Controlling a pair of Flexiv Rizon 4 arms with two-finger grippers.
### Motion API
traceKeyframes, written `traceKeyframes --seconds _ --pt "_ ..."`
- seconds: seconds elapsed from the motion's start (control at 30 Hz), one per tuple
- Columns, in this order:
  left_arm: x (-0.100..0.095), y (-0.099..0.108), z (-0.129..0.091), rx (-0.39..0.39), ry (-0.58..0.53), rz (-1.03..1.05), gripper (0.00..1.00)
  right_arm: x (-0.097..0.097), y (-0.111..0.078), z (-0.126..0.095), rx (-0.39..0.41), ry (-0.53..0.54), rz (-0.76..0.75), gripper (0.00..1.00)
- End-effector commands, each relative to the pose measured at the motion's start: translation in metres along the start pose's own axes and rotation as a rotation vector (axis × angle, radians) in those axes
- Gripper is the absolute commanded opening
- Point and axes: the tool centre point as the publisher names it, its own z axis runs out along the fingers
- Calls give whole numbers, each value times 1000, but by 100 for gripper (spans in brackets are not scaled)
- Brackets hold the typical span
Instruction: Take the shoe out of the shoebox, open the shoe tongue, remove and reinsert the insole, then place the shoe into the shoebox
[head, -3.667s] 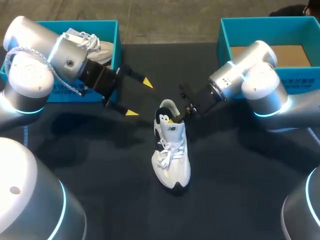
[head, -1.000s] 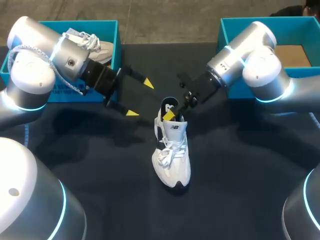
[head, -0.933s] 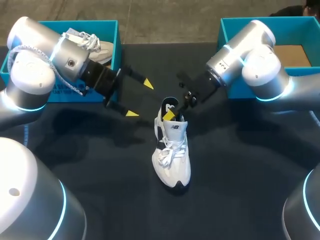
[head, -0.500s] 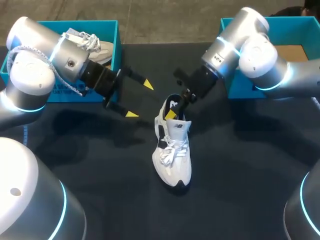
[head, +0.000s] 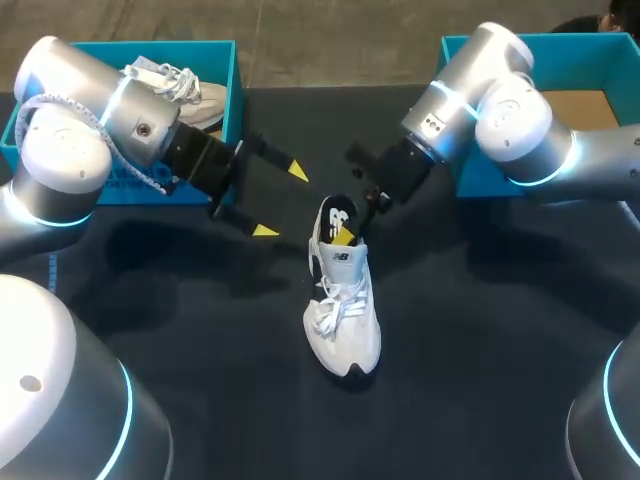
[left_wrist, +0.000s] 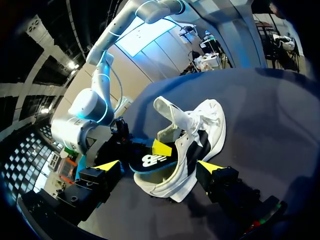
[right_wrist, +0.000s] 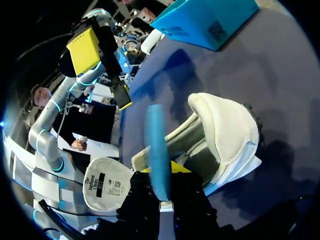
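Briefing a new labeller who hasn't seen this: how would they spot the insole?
On the dark table, find the white shoe at its middle. Sticking up from its opening, pinched by the right gripper, is the insole: a flat dark sheet with a blue edge.
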Motion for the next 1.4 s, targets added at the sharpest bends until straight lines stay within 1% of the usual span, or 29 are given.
traceKeyframes --seconds 0.03,0.2,0.33,0.43,0.57,0.83,0.93,0.97,1.0,1.03,1.07,1.13,1.17,1.33,1.4 --pt "1 0 0 -1 1 0 100 -2 6 2 40 -1 6 0" --pt "2 0 -1 1 -2 0 100 -1 7 2 79 1 13 0" --pt "2 0 -2 2 -5 -2 100 -2 2 5 113 7 29 0" --pt "3 0 -2 5 -7 -3 100 -6 -4 14 138 26 49 0" --pt "3 0 -2 7 -6 -4 100 -5 -10 18 144 34 62 0" --pt "3 0 -2 8 -5 -3 100 -4 -13 24 153 44 69 0" --pt "3 0 -2 8 -4 -3 100 -2 -13 23 143 39 67 0" --pt "3 0 -2 8 -4 -3 100 0 -13 21 136 30 62 13" --pt "3 0 -2 8 -4 -4 100 1 -12 19 133 28 60 28" --pt "3 0 -1 8 -4 -4 100 1 -12 18 128 22 55 30" --pt "3 -1 -1 8 -4 -4 100 3 -11 16 125 13 49 35" --pt "3 -1 0 9 -4 -3 100 7 -8 12 121 4 37 38" --pt "3 -1 0 9 -5 -2 100 8 -7 11 124 -2 33 42" --pt "2 -1 1 10 -9 0 100 12 -1 6 116 -20 9 47" --pt "2 -1 1 10 -11 1 100 15 2 3 113 -30 -1 47"
